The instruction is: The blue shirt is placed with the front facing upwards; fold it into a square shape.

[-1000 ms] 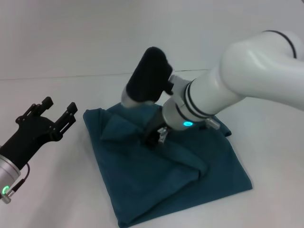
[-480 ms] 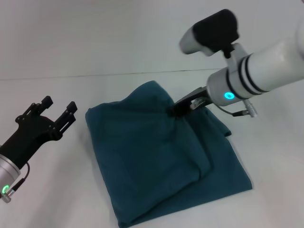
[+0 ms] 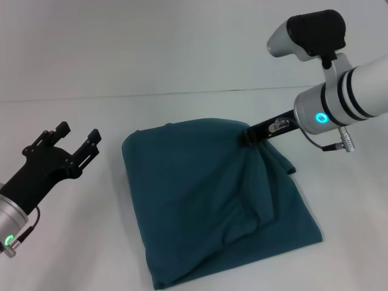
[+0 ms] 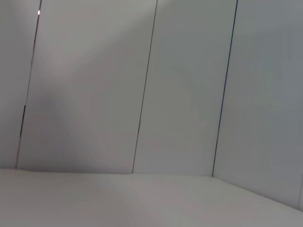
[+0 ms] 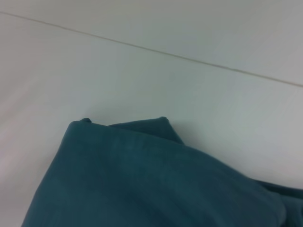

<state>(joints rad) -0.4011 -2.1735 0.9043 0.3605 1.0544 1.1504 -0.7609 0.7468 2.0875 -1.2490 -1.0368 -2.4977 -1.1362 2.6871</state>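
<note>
While the right claw [image 3: 250, 137] pinched a bunched bit of the shirt [image 3: 206, 200] at its far edge, most of the cloth lay slack on the tabletop [image 3: 79, 242] below and toward me from it. Its fingers were closed tight on that fabric, lifting a small peak with creases running down from it. From where I stood the risk looked plain: the grip seemed to hold only a small gather, so a quick pull could let it slip out, or drag the whole bundle sideways and undo the layers already lying over each other. The near edge was uneven and one corner jutted out beyond the claw, so any fold laid down crooked would come out far from square. The left claw [image 3: 77, 143] hung well off to the side, fingers spread and holding nothing, too far away to pin the cloth.
</note>
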